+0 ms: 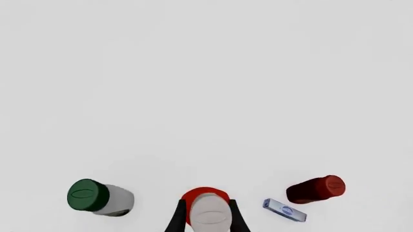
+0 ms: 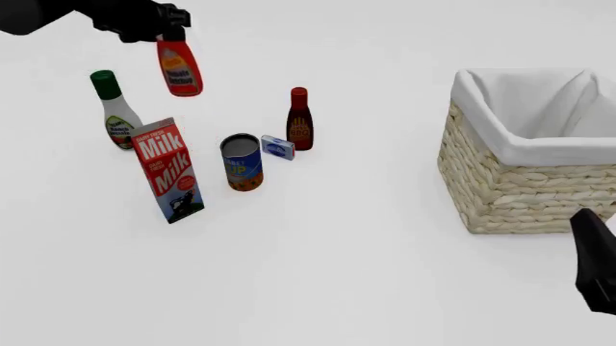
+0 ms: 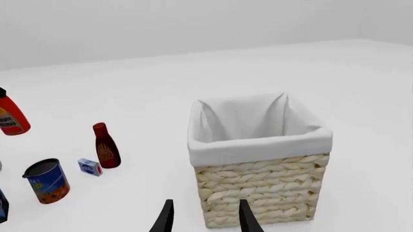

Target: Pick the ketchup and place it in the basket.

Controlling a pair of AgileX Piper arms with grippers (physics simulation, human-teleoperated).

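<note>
The ketchup, a red-orange bottle with a yellow-and-white label, hangs upright in the air above the far left of the table. My left gripper is shut on its white cap end. In the left wrist view the white cap sits between the two dark fingers, with the table far below. The ketchup also shows at the edge of the right wrist view. The wicker basket with its white lining stands at the right. Close before the basket, my right gripper is open and holds nothing; it sits low at the front right.
On the left half of the table stand a white bottle with a green cap, a tilted milk carton, a can, a small blue box and a slim dark-red bottle. Bare white table lies between them and the basket.
</note>
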